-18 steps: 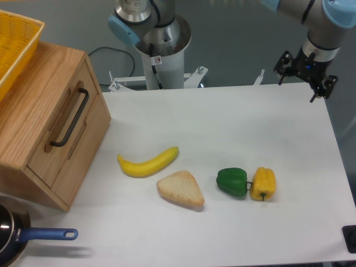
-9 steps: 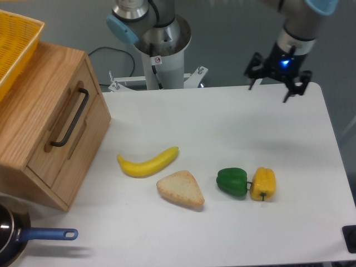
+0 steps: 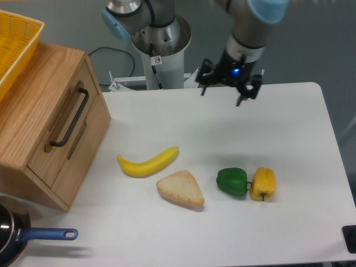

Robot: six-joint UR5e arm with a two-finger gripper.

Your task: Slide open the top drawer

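Note:
The top drawer (image 3: 64, 125) is a light oak front on the wooden cabinet at the left, with a long black bar handle (image 3: 70, 118) running along it. It sits flush with the cabinet face. My gripper (image 3: 221, 95) hangs above the far middle of the table, well to the right of the cabinet. Its fingers point down and stand apart, with nothing between them.
A banana (image 3: 148, 162), a wedge of bread (image 3: 181, 189), a green pepper (image 3: 232, 181) and a yellow pepper (image 3: 262, 183) lie on the white table. A yellow basket (image 3: 14, 44) rests on the cabinet. A blue-handled pan (image 3: 22, 236) sits at the front left.
The arm has swung left across the back of the table, carrying the open gripper from the far right corner to the far middle. The drawer has not moved.

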